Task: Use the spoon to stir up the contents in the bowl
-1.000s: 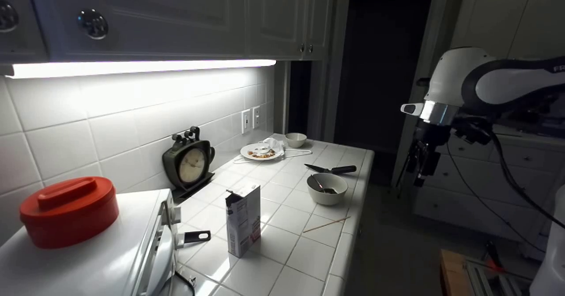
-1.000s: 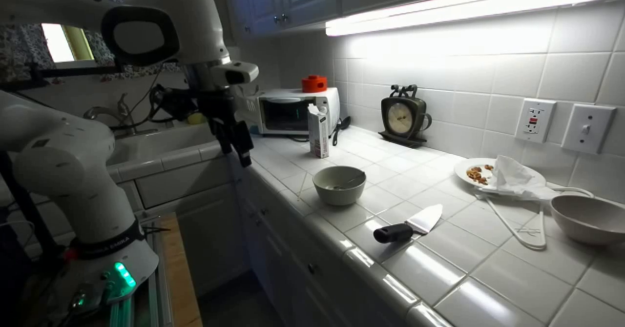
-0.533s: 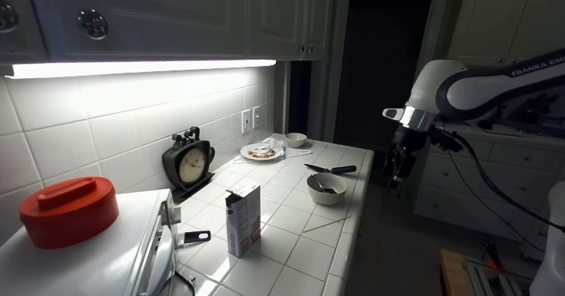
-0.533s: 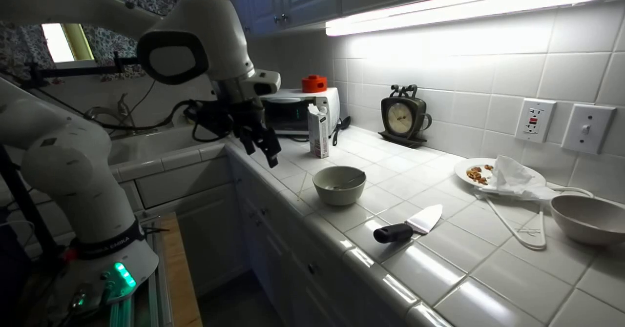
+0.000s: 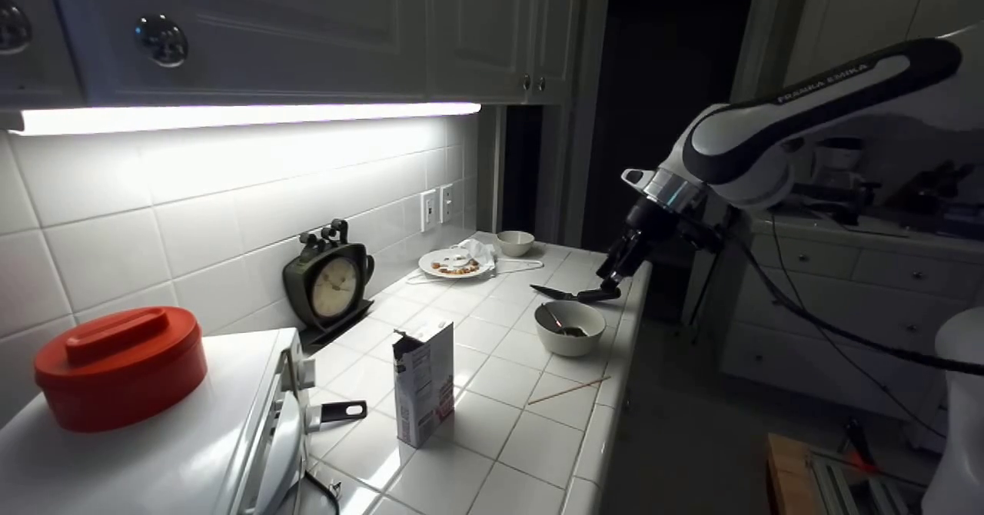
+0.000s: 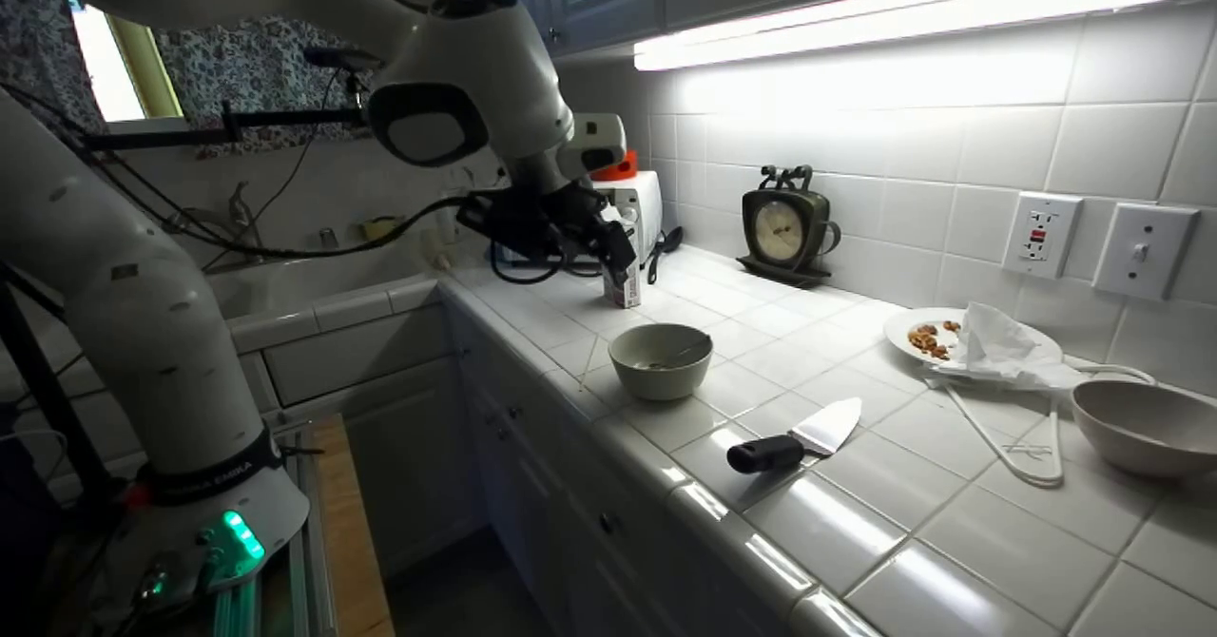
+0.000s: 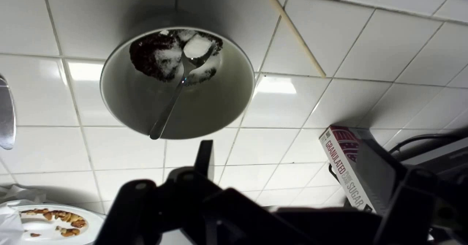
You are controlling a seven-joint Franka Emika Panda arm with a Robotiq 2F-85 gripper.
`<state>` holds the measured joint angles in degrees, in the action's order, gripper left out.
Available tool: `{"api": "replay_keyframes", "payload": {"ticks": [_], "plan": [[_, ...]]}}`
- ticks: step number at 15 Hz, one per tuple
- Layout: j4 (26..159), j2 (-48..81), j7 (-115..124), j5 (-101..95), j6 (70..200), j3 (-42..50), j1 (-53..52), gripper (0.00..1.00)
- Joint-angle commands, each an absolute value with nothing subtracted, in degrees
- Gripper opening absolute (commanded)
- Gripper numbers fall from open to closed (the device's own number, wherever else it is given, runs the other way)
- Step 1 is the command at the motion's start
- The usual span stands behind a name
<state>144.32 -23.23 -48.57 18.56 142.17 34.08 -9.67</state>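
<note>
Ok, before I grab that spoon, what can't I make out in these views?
Spoon: scoop partly under white grains, wrist view.
Bowl: near wall hides part of the inside in an exterior view.
Cake server: cut off by the wrist view's left edge.
Sugar box: partly behind the gripper in an exterior view.

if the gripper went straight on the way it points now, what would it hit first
Probably the bowl or the spoon leaning in it; the gripper points there in both exterior views, though depth is unclear.
</note>
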Motion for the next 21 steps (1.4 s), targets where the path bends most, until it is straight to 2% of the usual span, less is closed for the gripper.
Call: {"api": "replay_keyframes", "payload": {"ticks": [1, 7, 13, 14, 21], "plan": [[136.27, -13.22, -54.74, 29.99, 140.33, 36.66, -11.14, 1.00], [127.87, -0.84, -57.26, 44.50, 133.57, 31.37, -2.54, 1.00], [122.93, 7.65, -54.35, 45.70, 132.63, 21.27, 9.27, 1.00], [125.88, 4.43, -55.03, 44.01, 134.39, 19.98, 10.09, 1.00], [125.58, 5.74, -54.85, 43.83, 136.93, 17.34, 12.72, 1.00]]}}
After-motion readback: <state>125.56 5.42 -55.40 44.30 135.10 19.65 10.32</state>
